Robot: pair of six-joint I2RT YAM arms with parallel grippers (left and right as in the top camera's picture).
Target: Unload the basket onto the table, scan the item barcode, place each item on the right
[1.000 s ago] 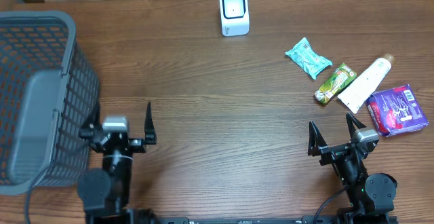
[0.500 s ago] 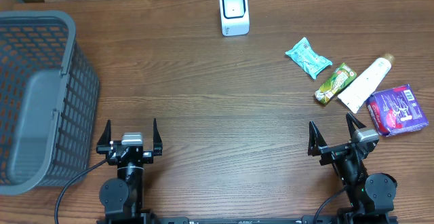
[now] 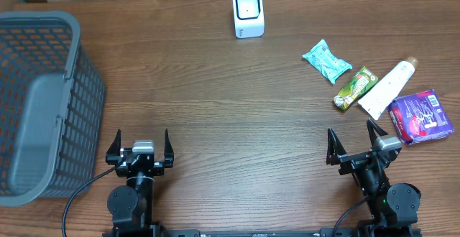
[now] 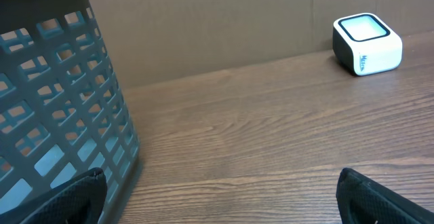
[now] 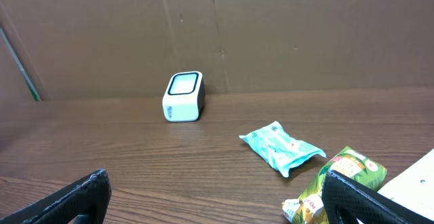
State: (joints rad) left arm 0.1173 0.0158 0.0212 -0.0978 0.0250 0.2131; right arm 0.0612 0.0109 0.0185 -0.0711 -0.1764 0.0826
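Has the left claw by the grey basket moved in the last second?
Yes. The left claw has drawn back toward the near edge of the table and slightly away from the basket, open and empty.

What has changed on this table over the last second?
The left gripper drew back toward the robot's edge of the table and a little toward the middle; it is open and empty. Nothing was picked up or let go. The right gripper, basket, scanner and packets stayed put.

Mock shop checkout: barcode scanner (image 3: 248, 12), basket (image 3: 88, 93), snack pkts (image 3: 326, 61), wood table (image 3: 215, 108).
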